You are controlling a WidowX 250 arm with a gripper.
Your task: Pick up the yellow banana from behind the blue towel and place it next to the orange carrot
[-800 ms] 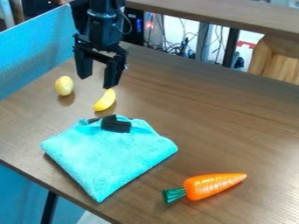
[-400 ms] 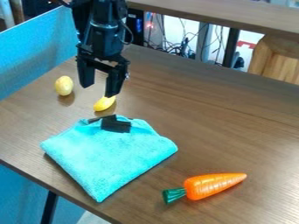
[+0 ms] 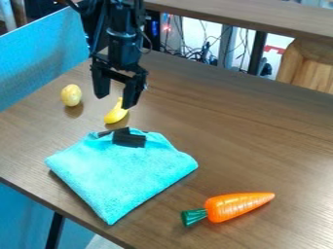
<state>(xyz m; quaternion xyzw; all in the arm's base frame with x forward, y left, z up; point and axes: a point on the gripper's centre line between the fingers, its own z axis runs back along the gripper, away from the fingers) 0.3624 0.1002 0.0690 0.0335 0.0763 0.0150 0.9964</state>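
Observation:
The black gripper hangs at the upper left of the camera view, its two fingers wide apart with nothing between them. Just below and behind its right finger lies a yellow banana, its upper part partly covered by that finger. A pale yellow egg-shaped thing rests to the left of the gripper. Nearer the camera is a folded turquoise cloth with a black patch at its top. An orange carrot with a green top lies at the lower right.
A blue panel runs along the left edge of the brown table. Behind the table are a raised wooden ledge, cables and a wooden piece at the right.
The gripper has shifted a little to the right and lower, and its right finger now overlaps the banana's top. The banana, egg-shaped thing, cloth and carrot have not moved.

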